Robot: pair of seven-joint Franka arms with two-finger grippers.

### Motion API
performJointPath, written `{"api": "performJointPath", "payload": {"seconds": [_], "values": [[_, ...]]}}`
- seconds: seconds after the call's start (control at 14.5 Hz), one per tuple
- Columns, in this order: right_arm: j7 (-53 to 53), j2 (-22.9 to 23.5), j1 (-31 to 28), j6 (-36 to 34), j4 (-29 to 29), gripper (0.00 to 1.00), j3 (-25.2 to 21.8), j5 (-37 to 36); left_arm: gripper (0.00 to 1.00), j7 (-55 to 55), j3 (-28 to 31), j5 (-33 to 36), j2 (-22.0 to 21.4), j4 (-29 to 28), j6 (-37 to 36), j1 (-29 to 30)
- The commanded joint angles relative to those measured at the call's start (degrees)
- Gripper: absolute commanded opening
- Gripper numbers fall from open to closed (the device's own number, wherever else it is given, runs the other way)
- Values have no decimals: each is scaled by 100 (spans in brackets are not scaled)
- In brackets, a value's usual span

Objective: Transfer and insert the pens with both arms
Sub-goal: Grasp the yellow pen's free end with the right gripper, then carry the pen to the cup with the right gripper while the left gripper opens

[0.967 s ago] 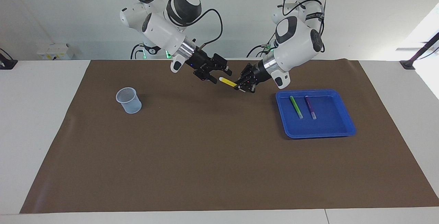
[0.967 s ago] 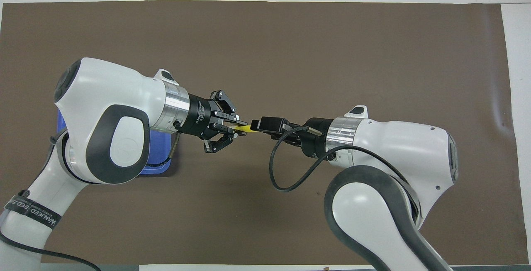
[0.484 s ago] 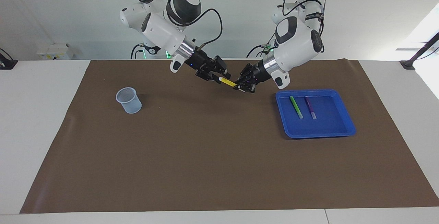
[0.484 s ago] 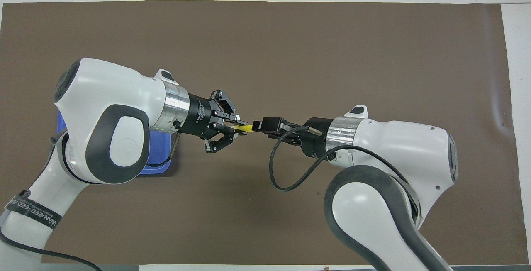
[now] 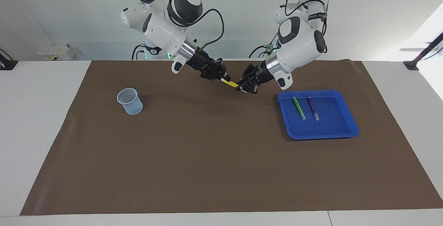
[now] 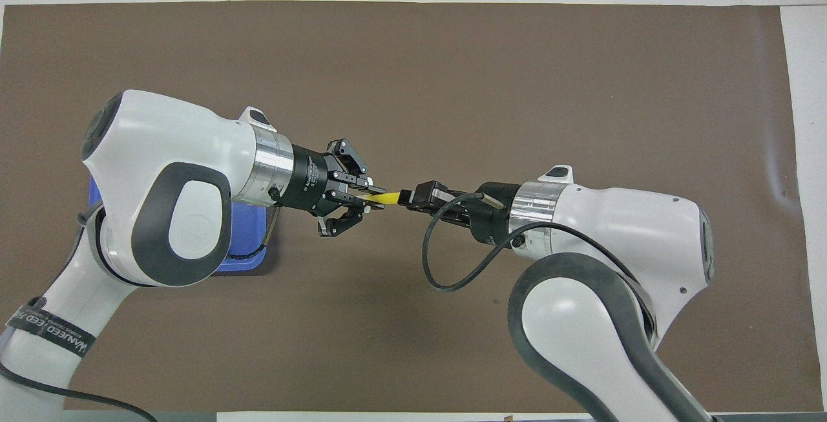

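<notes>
The yellow pen hangs tilted in the air over the brown mat, between the two grippers. My left gripper is shut on its lower end. My right gripper is shut on its upper end. From overhead, a short yellow stretch of the pen shows between the left gripper and the right gripper. The green pen and the purple pen lie side by side in the blue tray at the left arm's end of the table.
A clear plastic cup stands upright on the brown mat toward the right arm's end. Overhead, the left arm covers most of the blue tray and the right arm hides the cup.
My right gripper moved onto the pen's upper end and closed from open to shut on it. The left gripper kept its hold and barely moved.
</notes>
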Motion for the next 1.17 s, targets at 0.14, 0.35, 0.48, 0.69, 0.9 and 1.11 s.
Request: {"api": "performJointPath", "payload": {"seconds": [0.14, 0.35, 0.48, 0.69, 0.9, 1.11], "values": [[-26, 12, -189, 63, 67, 0, 28, 179, 100, 24, -49, -144, -161, -170, 121, -51], [-9, -102, -243, 63, 59, 0, 28, 170, 100, 15, -85, -144, -188, -170, 156, -68], [-35, -111, -347, 46, 59, 0, 19, 108, 100, 24, -85, -135, -188, -170, 156, -42], [-35, -137, -567, -225, 67, 0, 1, -355, 100, 277, -58, -74, -188, -178, 121, 28], [-105, -242, -1067, -1164, 207, 0, 1, -1610, 100, 866, -41, 57, -188, -178, -107, 335], [-518, -190, -1779, -2534, 733, 0, 1, -2560, 100, 1682, -50, 777, -188, -117, -590, 687]]}}
